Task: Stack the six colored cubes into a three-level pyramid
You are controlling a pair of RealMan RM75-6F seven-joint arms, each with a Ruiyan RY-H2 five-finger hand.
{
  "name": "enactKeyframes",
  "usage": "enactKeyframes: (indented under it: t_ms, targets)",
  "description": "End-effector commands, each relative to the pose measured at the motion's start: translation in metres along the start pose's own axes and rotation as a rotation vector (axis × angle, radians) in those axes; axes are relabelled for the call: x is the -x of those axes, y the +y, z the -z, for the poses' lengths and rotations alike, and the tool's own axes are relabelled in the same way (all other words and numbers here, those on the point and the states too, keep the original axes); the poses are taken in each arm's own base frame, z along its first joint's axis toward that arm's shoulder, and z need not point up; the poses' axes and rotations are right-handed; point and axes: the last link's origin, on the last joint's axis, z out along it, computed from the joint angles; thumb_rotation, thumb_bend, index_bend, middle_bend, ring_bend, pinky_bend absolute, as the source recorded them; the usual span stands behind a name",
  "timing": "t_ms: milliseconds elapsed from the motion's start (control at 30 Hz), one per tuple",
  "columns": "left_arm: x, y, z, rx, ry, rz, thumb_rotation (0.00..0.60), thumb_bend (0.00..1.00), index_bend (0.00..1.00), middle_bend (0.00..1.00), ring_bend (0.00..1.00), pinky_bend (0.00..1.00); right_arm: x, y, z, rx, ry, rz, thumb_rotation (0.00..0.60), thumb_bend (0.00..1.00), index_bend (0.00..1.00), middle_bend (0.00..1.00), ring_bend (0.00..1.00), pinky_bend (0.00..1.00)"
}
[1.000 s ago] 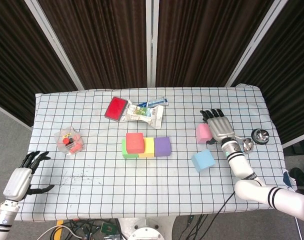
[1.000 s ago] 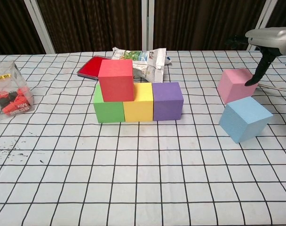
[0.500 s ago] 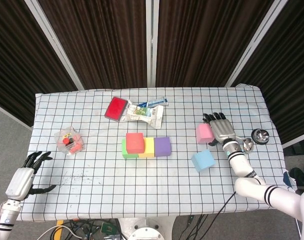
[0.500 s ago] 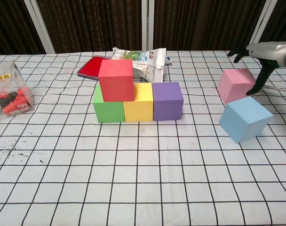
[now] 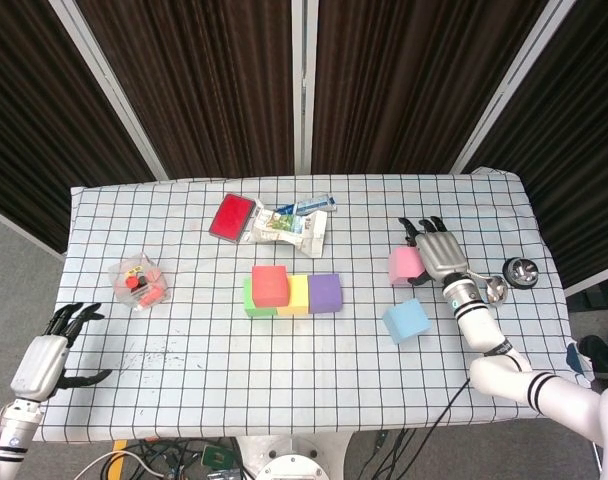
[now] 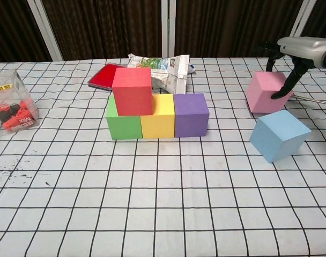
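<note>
A green cube [image 6: 123,126], a yellow cube [image 6: 157,122] and a purple cube [image 6: 191,114] stand in a row at mid-table. A red cube [image 6: 132,91] sits on top, over the green and yellow ones. To the right, a pink cube [image 6: 264,92] is slightly tilted, and my right hand [image 6: 299,48] grips it from the right with fingers on its far and near sides. A blue cube [image 6: 279,135] lies tilted just in front of the pink one. In the head view my left hand [image 5: 44,355] hangs open off the table's front-left corner, holding nothing.
A clear box of small items [image 6: 10,110] stands at the left. A flat red case [image 6: 104,76] and a snack packet [image 6: 160,67] lie behind the cube row. A metal object [image 5: 519,270] sits near the table's right edge.
My right hand has closed its fingers around the pink cube, which has shifted slightly left and tipped up. The left hand and the other cubes have not moved.
</note>
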Motion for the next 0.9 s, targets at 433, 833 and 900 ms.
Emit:
enactKeyframes:
  t_ms: [433,833,900]
  targets:
    - [-0.005,0.001,-0.002,0.009,0.026,0.021,0.6,0.0,0.1,0.21,0.05,0.05,-0.084,-0.116,0.046,-0.186,0.12,-0.078,0.6,0.05,0.0,0.59,0.18,0.0]
    - [-0.007,-0.005,-0.001,-0.001,0.03,0.053,0.6,0.0,0.1,0.21,0.05,0.05,-0.064,-0.188,0.017,-0.119,-0.047,-0.034,0.6,0.06,0.0,0.59,0.19,0.0]
    - [-0.007,-0.006,-0.001,0.0,0.028,0.056,0.6,0.0,0.1,0.21,0.05,0.05,-0.062,-0.196,0.014,-0.114,-0.056,-0.023,0.6,0.06,0.0,0.59,0.19,0.0]
